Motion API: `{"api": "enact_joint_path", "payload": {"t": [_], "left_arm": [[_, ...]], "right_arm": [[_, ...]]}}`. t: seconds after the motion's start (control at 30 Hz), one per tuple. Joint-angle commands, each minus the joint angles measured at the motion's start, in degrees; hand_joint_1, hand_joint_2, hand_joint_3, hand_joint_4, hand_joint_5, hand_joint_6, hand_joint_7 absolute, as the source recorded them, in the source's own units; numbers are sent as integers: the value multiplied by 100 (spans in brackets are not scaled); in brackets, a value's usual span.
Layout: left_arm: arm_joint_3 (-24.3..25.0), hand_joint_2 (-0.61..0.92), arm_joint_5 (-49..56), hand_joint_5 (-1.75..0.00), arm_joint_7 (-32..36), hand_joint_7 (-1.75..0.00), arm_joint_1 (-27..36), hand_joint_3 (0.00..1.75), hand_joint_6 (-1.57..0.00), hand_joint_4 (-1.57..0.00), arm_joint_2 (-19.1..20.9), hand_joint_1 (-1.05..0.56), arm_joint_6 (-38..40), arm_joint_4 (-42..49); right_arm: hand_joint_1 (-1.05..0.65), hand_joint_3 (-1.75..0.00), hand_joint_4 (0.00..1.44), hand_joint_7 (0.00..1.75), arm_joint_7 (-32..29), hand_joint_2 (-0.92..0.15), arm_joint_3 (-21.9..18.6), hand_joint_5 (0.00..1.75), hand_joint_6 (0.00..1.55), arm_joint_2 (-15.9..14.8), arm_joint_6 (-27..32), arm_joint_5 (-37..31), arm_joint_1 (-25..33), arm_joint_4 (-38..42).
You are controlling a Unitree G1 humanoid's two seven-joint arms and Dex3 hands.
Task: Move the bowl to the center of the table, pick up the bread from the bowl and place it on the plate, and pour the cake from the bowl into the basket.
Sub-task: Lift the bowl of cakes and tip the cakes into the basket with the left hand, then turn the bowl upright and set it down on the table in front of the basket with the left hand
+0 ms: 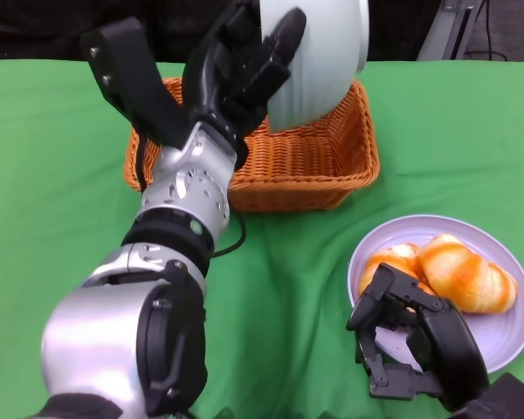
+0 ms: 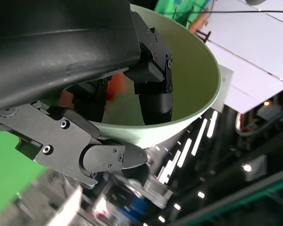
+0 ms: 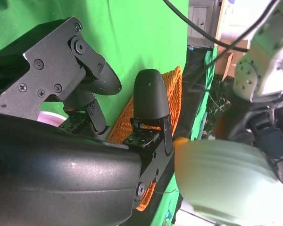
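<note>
My left hand (image 1: 240, 65) grips the pale green bowl (image 1: 319, 61) by its rim and holds it tipped on its side above the orange wicker basket (image 1: 306, 166). In the left wrist view the fingers (image 2: 153, 89) reach inside the bowl (image 2: 188, 80). An orange-red blur shows behind them, and I cannot tell whether it is the cake. The golden bread (image 1: 463, 271) lies on the lavender plate (image 1: 506, 336). My right hand (image 1: 415, 345) sits at the plate's near left edge, fingers loosely bent, holding nothing. The right wrist view shows the bowl (image 3: 221, 179) and the basket (image 3: 167, 94).
A green cloth (image 1: 52, 157) covers the table. The basket stands at the back centre and the plate at the front right. The bowl and my left forearm (image 1: 179, 201) hide part of the basket's inside.
</note>
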Motion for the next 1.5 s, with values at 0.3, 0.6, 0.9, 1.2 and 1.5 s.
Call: {"api": "enact_joint_path", "payload": {"t": [0.3,0.6,0.9,1.2,1.5], "left_arm": [[833,68,-1065,-175,-166,-165,-440,98,-65,-76,37,-7,1226,-42],[1629,83,-1839,-175,338,-174,-536,58,-56,-73,186,-14,2086,166],[1878,92,-1999,-175,722,-175,-499,49,-56,-75,147,-16,2064,199],[1984,92,-2070,-175,951,-175,-502,57,-54,-74,114,-18,1965,194],[1814,92,-1944,-175,782,-175,-502,46,-55,-75,118,-17,2005,133]], "right_arm": [[-5,-135,85,167,-19,-43,-5,175,62,-115,-80,-28,-88,71],[-8,-133,86,166,-62,-43,8,175,65,-134,-184,-81,-151,199],[-7,-131,87,165,-166,-45,8,175,66,-157,-327,-192,-186,294],[-7,-130,88,165,-175,-46,2,175,67,-150,-450,-190,-232,421],[-7,-132,87,166,-177,-44,16,175,66,-159,-398,-184,-240,423]]}}
